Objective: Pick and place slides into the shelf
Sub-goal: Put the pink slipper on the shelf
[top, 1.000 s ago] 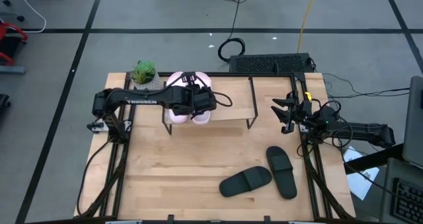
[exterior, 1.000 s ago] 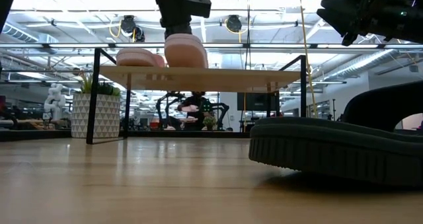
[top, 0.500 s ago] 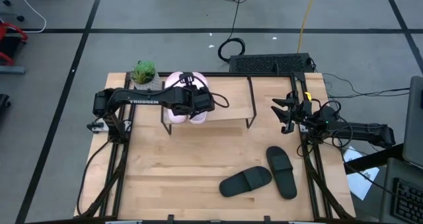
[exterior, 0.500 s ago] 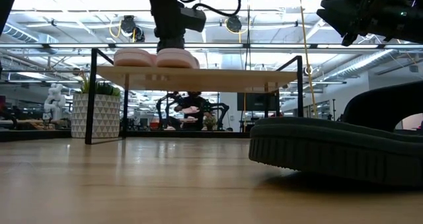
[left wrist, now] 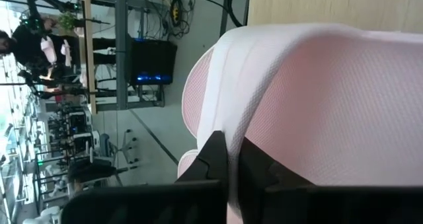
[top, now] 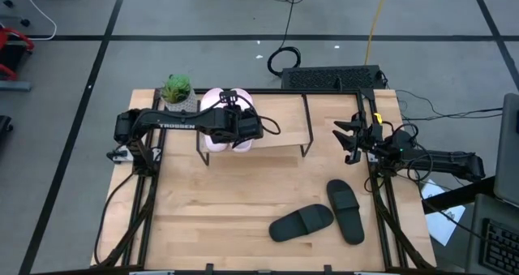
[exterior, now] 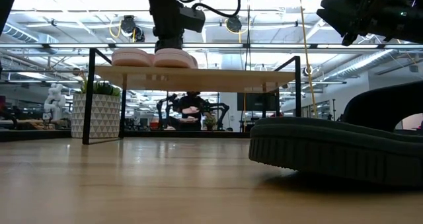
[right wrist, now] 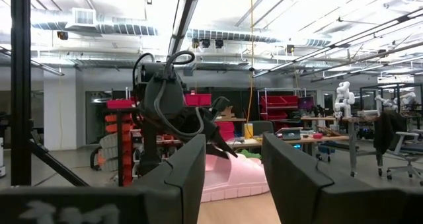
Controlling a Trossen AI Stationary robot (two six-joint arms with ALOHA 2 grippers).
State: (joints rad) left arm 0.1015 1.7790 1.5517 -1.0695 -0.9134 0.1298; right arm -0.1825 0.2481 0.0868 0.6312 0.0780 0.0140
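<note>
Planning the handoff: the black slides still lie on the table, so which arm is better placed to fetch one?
Right, probably. The right pincer hangs open beside the black slides, while the left pincer is at the pink slide on the shelf.

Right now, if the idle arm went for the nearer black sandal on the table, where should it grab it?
Probably by the wide strap of the black sandal, coming straight down from above. It lies flat, sole down, so the strap arches clear of the footbed and gives the fingers an edge to close on. The right gripper, open, hovers just beyond it. The other black sandal lies close alongside.
</note>
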